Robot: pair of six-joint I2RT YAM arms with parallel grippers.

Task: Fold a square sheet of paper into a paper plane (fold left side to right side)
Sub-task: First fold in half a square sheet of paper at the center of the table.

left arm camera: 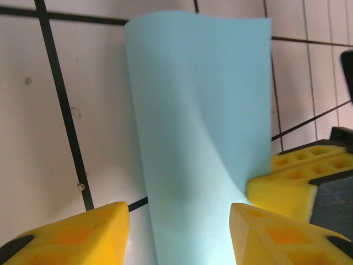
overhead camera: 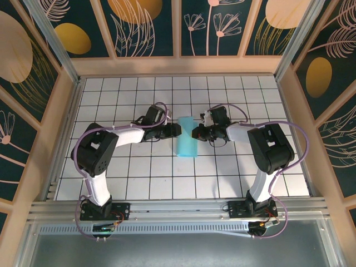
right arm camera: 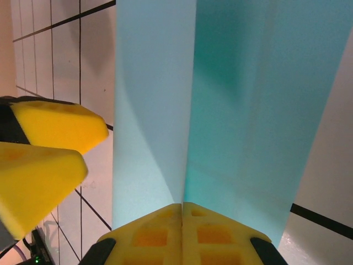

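Note:
The turquoise square sheet of paper lies mid-table, doubled over into a tall narrow strip with its top layer bulging up. My left gripper is at the strip's left edge. In the left wrist view my left gripper is open, its yellow fingertips standing either side of the paper without pinching it. My right gripper is at the right edge, and in the right wrist view my right gripper is shut on the paper where the layers meet. The paper plane is out of view.
The white grid table is boxed in by wooden walls on three sides, with a metal rail along the near edge. The two grippers face each other less than one tile apart; the left fingers loom in the right wrist view.

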